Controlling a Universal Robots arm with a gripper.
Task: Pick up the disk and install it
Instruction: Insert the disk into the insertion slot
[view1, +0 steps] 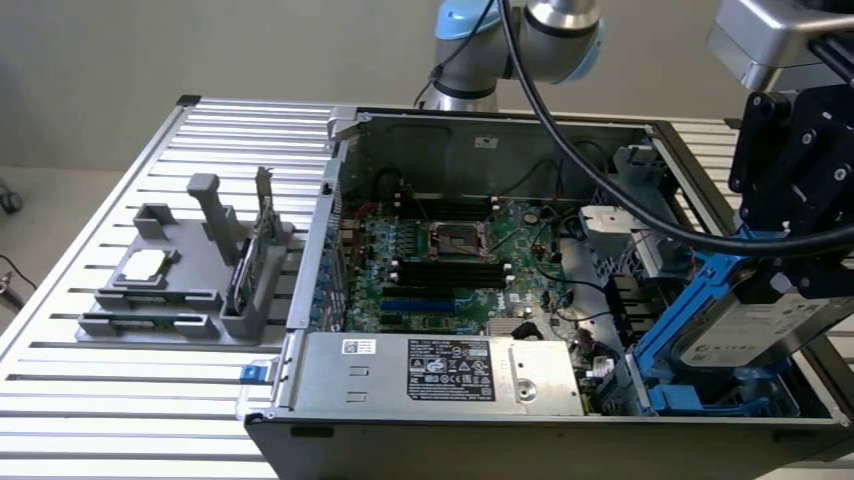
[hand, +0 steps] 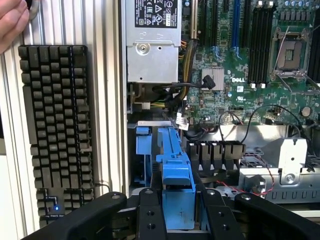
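Observation:
The disk, a silver-grey drive with a white label in a blue plastic carrier, hangs tilted over the drive bay at the exterior view's right end of the open computer case. My gripper is shut on it from above. In the wrist view the carrier's blue edge runs between my two black fingers, and the gripper points down into the bay. A second blue carrier sits in the bay just beside it.
The motherboard and the power supply fill the case. A grey fixture holding a small silver chip stands on the slatted table. A black keyboard lies beside the case, with a person's hand near it.

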